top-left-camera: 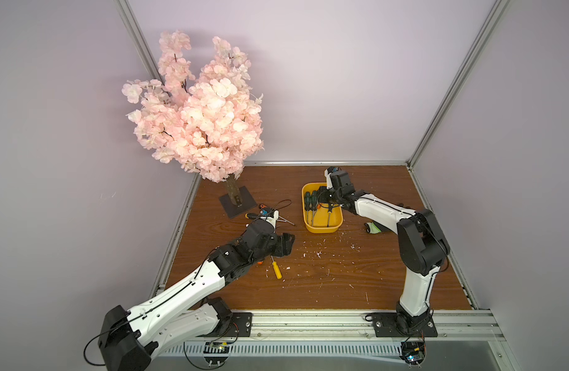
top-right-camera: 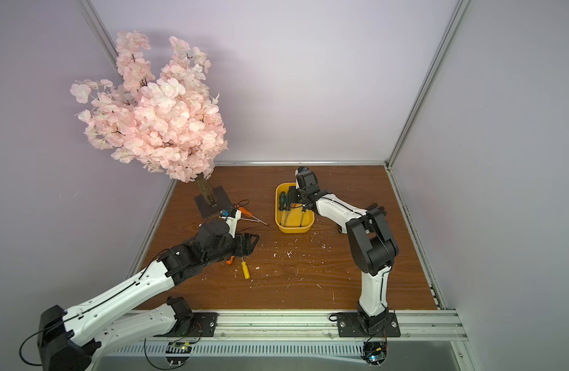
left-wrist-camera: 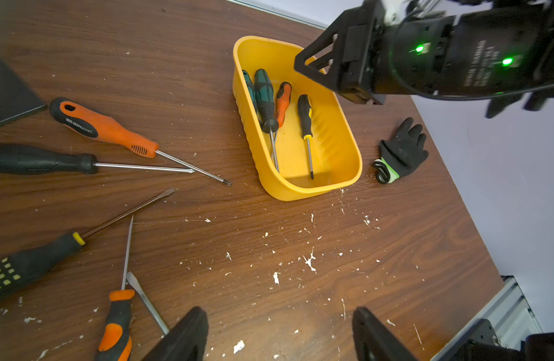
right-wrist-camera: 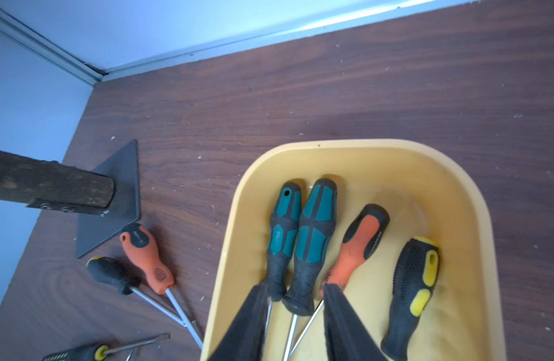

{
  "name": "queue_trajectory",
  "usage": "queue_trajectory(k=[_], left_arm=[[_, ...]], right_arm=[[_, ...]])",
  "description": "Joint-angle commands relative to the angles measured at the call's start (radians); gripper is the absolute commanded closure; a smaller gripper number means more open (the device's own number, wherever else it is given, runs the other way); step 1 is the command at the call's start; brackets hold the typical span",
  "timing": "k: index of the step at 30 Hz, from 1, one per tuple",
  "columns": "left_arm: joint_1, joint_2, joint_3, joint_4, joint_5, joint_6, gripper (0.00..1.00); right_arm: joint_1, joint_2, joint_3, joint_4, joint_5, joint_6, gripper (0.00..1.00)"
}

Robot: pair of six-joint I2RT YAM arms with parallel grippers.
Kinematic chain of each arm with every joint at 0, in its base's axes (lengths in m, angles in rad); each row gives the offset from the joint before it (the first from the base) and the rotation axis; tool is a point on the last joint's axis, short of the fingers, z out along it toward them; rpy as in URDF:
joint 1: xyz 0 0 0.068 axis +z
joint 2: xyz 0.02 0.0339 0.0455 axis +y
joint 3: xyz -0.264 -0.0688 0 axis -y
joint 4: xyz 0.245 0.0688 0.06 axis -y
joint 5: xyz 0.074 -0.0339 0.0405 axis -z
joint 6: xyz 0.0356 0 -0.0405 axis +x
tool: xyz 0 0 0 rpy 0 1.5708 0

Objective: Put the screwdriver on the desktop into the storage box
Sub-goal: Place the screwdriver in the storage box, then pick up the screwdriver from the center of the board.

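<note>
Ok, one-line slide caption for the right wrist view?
Right gripper, fingers parted, above the storage box holding four screwdrivers; more screwdrivers lie on the desktop by the tree base.

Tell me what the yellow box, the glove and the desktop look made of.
Storage box: moulded plastic, semi-gloss; ribbed walls with rounded corners, soft sheen.
Glove: likely knit fabric with dark matte rubbery coating; striped knit cuff.
Desktop: wood-grain board, possibly laminate; printed-looking grain, white scratches.

bare desktop (top-left-camera: 325, 276) centre, right arm (top-left-camera: 373, 207) over storage box (top-left-camera: 321, 229)
</note>
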Motion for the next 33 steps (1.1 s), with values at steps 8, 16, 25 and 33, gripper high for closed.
queue_trajectory(k=[8,16,25,33], left_arm=[[0.004,0.020,-0.008,-0.077,-0.076,-0.106,0.28],[-0.080,0.063,-0.061,-0.122,-0.147,-0.272,0.32],[-0.121,0.154,-0.090,-0.144,-0.168,-0.435,0.43],[-0.134,0.251,-0.095,-0.161,-0.154,-0.505,0.46]], right_arm=[[-0.001,-0.247,-0.160,-0.042,-0.041,-0.125,0.65],[0.001,-0.472,-0.357,-0.051,-0.016,-0.135,0.65],[0.001,-0.692,-0.534,-0.026,0.007,-0.128,0.66],[-0.001,-0.771,-0.633,-0.013,0.024,-0.135,0.66]])
